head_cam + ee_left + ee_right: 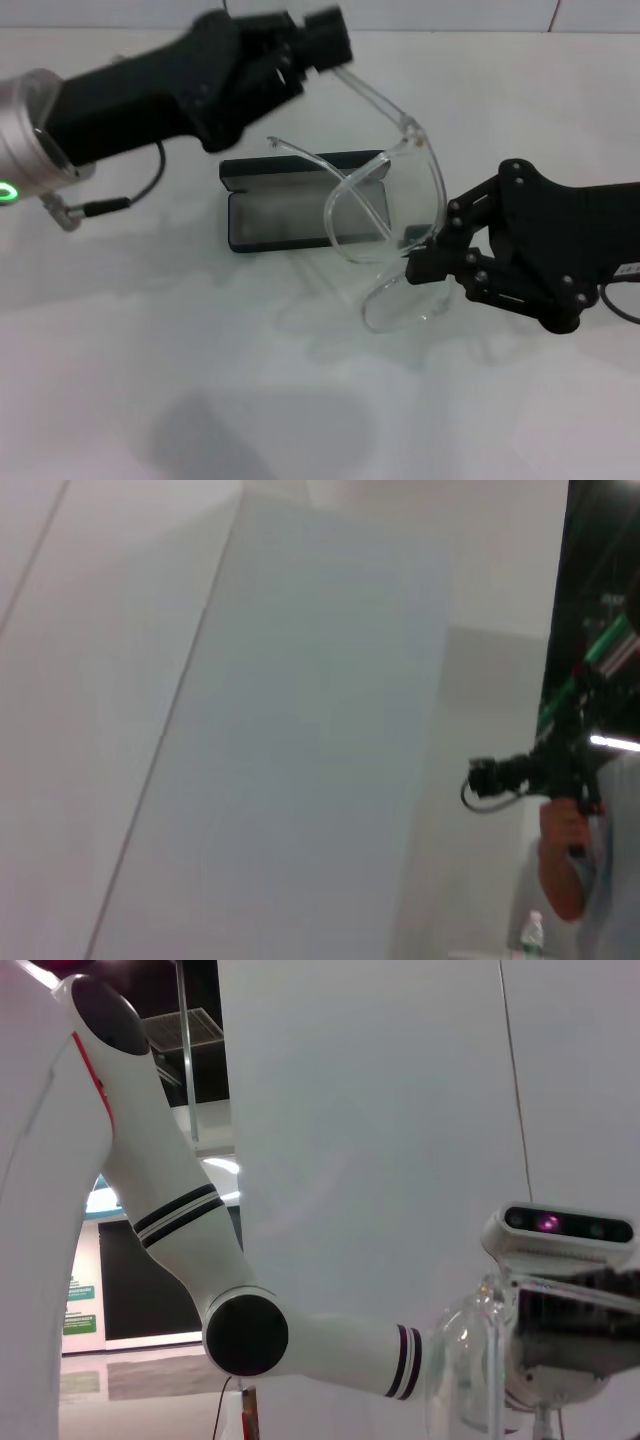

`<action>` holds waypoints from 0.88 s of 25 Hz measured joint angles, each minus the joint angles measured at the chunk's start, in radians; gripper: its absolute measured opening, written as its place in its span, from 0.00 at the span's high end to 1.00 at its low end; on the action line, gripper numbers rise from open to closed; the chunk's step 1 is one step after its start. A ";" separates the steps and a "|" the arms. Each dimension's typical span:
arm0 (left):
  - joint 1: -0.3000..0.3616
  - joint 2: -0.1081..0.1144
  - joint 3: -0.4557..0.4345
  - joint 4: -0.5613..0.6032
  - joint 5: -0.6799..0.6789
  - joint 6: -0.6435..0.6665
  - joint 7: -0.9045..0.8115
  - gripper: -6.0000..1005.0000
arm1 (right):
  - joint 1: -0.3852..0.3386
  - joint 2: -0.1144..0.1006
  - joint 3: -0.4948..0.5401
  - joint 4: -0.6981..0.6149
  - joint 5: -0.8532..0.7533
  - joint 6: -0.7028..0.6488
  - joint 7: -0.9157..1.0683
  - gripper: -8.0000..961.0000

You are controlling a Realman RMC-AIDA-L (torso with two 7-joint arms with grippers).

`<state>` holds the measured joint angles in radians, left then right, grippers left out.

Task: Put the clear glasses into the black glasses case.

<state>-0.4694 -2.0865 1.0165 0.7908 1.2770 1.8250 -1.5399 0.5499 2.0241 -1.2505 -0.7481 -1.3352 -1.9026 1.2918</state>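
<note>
Both claws are on the clear glasses [385, 215] right now, and the pair hangs in the air between them. Up at the far left of the table [200, 400], the left gripper [335, 45] comes in from the left side and clamps the tip of one clear arm; that arm runs down and to the right from its dark fingers towards the hinge corner of the frame. Over on the right, the right gripper [425, 255] reaches in low from the right edge, its black linkage fingers closed on the lower part of the wraparound lens near its right end. So the glasses are stretched on a slant: high at the left claw, low at the right claw, with the lens curving down beside the right fingers and its bottom rim well above the tabletop.

And the black glasses case [300, 205] sits open on the white table directly under and behind the glasses, lid raised at the back, grey lining showing. Seen from the head camera, the second clear arm and part of the lens cross over the case's right half, above it rather than inside it.

From the right wrist camera, a curved piece of clear plastic [470, 1360] shows close in, with the robot's white left arm [250, 1330] beyond it.
</note>
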 joint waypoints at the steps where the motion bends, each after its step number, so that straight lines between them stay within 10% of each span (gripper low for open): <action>1: -0.001 0.000 0.006 -0.002 0.011 -0.002 -0.007 0.88 | 0.001 0.000 0.000 0.000 0.000 0.000 0.000 0.91; 22: -0.005 0.006 0.077 0.005 0.039 0.008 -0.207 0.88 | 0.008 0.001 -0.005 -0.006 0.045 0.032 -0.002 0.91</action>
<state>-0.4743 -2.0806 1.0936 0.7961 1.3163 1.8329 -1.7469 0.5577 2.0249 -1.2558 -0.7537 -1.2905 -1.8701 1.2900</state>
